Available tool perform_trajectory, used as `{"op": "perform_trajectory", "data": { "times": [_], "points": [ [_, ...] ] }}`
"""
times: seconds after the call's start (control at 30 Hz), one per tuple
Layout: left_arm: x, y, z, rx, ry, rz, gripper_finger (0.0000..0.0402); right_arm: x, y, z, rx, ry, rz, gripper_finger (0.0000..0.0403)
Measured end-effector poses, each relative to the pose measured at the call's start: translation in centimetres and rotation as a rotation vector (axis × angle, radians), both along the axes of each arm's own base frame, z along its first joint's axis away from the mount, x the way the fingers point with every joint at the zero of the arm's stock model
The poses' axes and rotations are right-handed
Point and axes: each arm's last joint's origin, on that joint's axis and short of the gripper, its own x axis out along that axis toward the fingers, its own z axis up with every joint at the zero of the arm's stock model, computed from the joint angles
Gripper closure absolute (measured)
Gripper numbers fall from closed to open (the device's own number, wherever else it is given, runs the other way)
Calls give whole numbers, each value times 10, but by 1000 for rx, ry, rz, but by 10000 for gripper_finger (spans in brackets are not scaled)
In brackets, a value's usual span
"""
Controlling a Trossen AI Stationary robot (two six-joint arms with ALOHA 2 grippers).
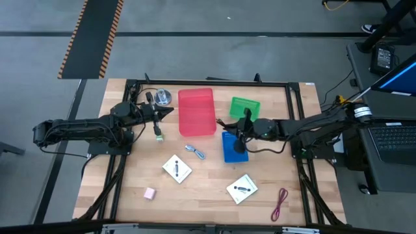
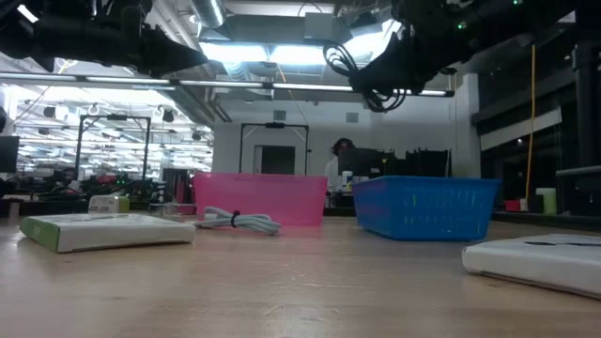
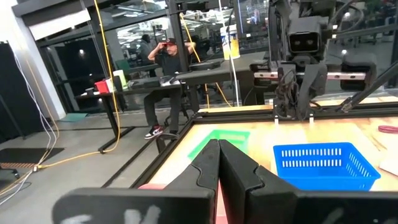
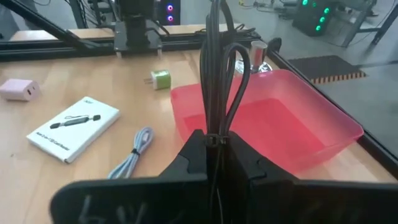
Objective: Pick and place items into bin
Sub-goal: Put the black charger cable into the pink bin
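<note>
Bench [image 1: 130, 195]: pale wood, matt, visible grain.
Red bin [image 4: 298, 134]: translucent plastic, smooth, slightly glossy.
Blue basket [image 3: 326, 165]: plastic mesh, slotted walls.
Cards [image 4: 73, 127]: white paper, matt, black printed mark.
Cable [image 4: 217, 68]: black, shiny rubbery sheath.
Disc [image 1: 162, 97]: polished silver metal.

Three bins [image 1: 196, 112] side by side mid-table, two cards [image 1: 177, 168] nearer the front edge.

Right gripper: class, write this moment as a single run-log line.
right gripper: shut on black cord, above blue bin | left gripper: shut, empty, beside red bin
</note>
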Motion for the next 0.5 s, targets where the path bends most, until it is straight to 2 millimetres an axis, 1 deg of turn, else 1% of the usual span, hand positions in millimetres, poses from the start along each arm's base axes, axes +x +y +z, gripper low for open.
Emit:
{"op": "perform_trajectory", "data": {
  "times": [0.17, 0.33, 0.5],
  "points": [
    [0, 0, 0, -1, 4, -1, 398, 1, -4, 3, -17, -29, -9, 392],
    [0, 0, -3, -7, 26, -1, 398, 6, -6, 5, -91, -54, 7, 392],
    [0, 0, -4, -11, 40, -2, 398, 20, -17, 1, -109, -28, 23, 392]
  ]
}}
